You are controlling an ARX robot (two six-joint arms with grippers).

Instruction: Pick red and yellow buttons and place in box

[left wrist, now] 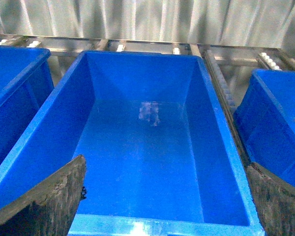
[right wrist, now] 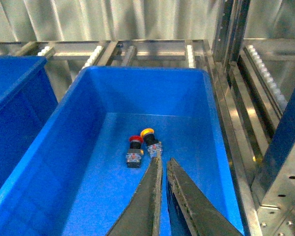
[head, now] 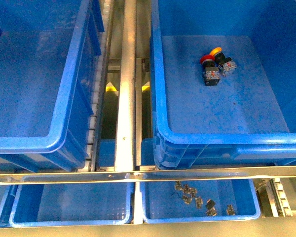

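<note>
Lying side by side on the floor of the right box (head: 286, 138) are a red button (head: 208, 66) and a yellow button (head: 221, 58), touching or nearly so, caps toward the far wall. Right gripper (right wrist: 163, 164) is seen with jaws pressed almost together, holding nothing, tips well away from both buttons. Left gripper (left wrist: 164, 196) is seen with jaws spread wide over a second, bare box (left wrist: 226, 147). If more buttons remain to be fetched (none are shown outside the box, apparently), the right jaws should be kept clear of the pair.
</note>
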